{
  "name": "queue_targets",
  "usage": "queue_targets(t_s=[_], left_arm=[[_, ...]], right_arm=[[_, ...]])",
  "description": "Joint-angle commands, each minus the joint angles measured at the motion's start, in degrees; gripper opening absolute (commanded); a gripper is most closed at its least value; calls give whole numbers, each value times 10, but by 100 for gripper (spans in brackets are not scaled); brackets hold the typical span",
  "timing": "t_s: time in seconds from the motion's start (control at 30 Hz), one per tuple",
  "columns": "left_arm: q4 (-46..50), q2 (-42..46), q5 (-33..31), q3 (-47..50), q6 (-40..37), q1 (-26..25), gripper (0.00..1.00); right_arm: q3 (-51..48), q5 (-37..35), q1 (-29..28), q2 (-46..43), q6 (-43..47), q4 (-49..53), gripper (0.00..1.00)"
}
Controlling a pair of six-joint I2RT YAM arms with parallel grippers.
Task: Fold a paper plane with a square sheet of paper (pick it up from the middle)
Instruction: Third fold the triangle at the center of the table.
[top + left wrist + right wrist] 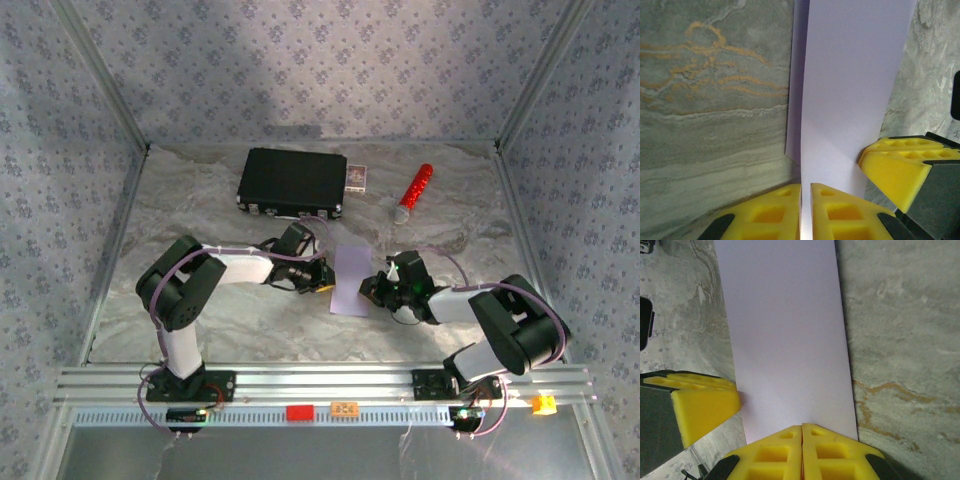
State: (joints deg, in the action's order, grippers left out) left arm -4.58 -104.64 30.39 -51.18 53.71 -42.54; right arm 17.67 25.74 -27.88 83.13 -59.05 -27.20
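Observation:
The square sheet of paper (351, 280), pale lilac, lies mid-table between both arms as a long narrow rectangle, not a paper plane. In the left wrist view the paper (850, 90) rises as a fold and runs into the thin gap of my left gripper (806, 186), which is closing on it. My left gripper (326, 279) is at the sheet's left edge. My right gripper (802, 426) is shut, its tips together on the sheet's (785, 330) right edge, which lies flat. From the top, the right gripper (376, 290) touches the sheet's right edge.
A black case (292, 182) lies at the back, a small card box (356, 177) beside it and a red-and-silver cylinder (414, 192) to the right. Patterned walls enclose the marbled table (210, 300). An aluminium rail (320, 385) runs along the near edge.

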Motion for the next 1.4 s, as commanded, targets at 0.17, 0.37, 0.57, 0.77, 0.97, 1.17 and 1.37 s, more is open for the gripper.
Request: queue_targets(t_s=[0.17,0.37,0.57,0.77,0.97,1.17,1.37], left_arm=[[-4,12,-9,11,3,-1,5],[-3,27,-13,20,3,4,1],[-4,51,-9,34,8,10,0],[-7,76,-1,49,20,21,0],[-13,86,5,62,32,27,0],[-18,89,7,64,38,28,0],[-16,98,5,66,37,28,0]], right_arm=[[-13,-6,4,8,-5,19,10],[-22,-12,4,-14,3,17,17],[-8,-36,1,-79,44,89,23],[25,-94,-29,-178,126,198,40],[74,-189,-125,-241,258,290,60],[96,-311,-240,-207,364,285,69],[80,-441,-367,-163,513,206,68]])
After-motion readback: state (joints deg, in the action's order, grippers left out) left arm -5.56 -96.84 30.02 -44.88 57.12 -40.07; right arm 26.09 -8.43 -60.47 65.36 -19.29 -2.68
